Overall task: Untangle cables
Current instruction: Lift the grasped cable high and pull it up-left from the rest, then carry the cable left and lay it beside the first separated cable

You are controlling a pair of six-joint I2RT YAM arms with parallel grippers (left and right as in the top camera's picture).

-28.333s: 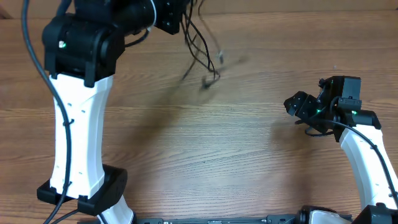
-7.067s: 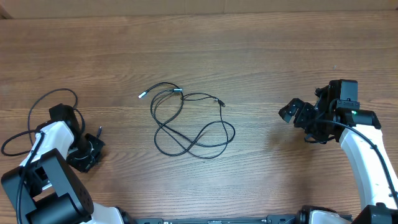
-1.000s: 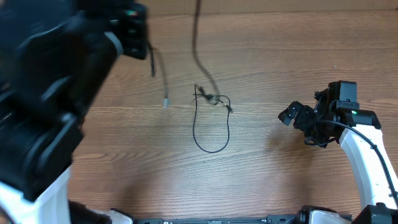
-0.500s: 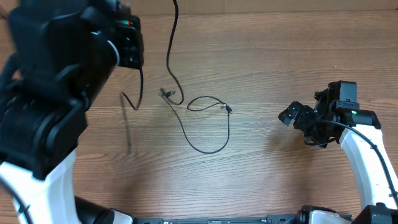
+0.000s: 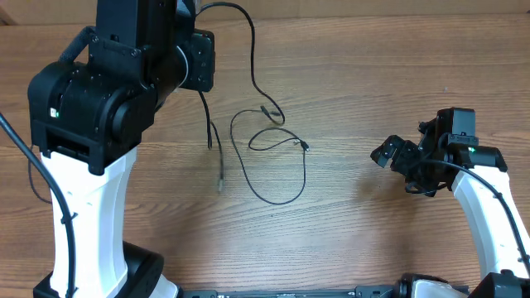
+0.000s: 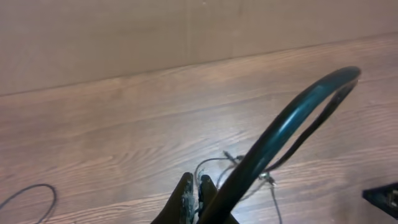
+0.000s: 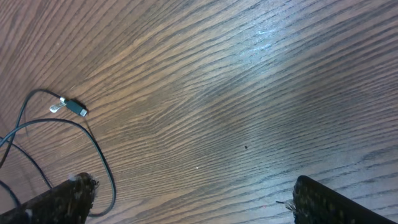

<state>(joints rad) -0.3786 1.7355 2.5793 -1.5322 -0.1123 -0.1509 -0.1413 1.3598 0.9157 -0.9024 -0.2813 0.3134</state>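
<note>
Left end effector (image 6: 194,185) probably pinching a thin black cord (image 5: 206,120); right end effector (image 7: 186,186) wide open. Yank upward and the loose black loop (image 5: 303,170) could knot.

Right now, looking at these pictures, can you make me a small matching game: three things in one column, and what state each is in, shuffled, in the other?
Things:
1. left black two-finger gripper
2. right black two-finger gripper
3. thin black cable loop

States:
A. lying on the brown wooden table
B. fingers wide apart, holding nothing
C. up in the air, fingers closed on a dangling thin black cable

Pairs: 1-C, 2-B, 3-A
</note>
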